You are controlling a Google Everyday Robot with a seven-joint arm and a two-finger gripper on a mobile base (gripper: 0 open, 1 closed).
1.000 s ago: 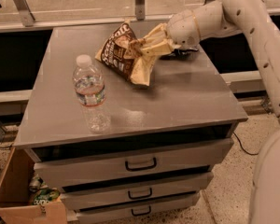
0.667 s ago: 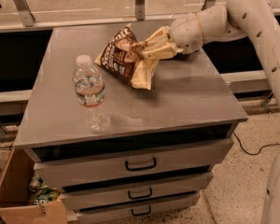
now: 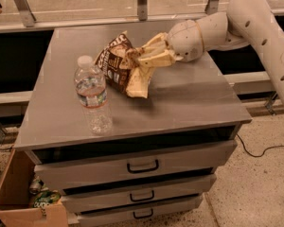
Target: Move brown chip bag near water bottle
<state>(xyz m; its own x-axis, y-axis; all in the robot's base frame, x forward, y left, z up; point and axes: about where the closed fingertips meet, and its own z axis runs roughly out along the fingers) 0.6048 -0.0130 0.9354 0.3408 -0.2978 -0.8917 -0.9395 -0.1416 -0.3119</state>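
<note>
The brown chip bag (image 3: 117, 63), crinkled dark brown with white lettering and a pale tan side, hangs tilted just above the grey cabinet top (image 3: 180, 98). My gripper (image 3: 144, 60) comes in from the right and is shut on the bag's upper right part. The water bottle (image 3: 92, 96), clear with a white cap and a colored label band, stands upright at the front left of the top. The bag's lower left edge is close beside the bottle's upper half.
The grey cabinet has three drawers with dark handles (image 3: 143, 167) below the top. A cardboard box (image 3: 19, 200) with items inside sits on the floor at the lower left. A railing with glass (image 3: 142, 4) runs behind the cabinet.
My gripper has carried the brown chip bag leftward and a little toward the front, bringing it closer to the water bottle. The bottle has not moved.
</note>
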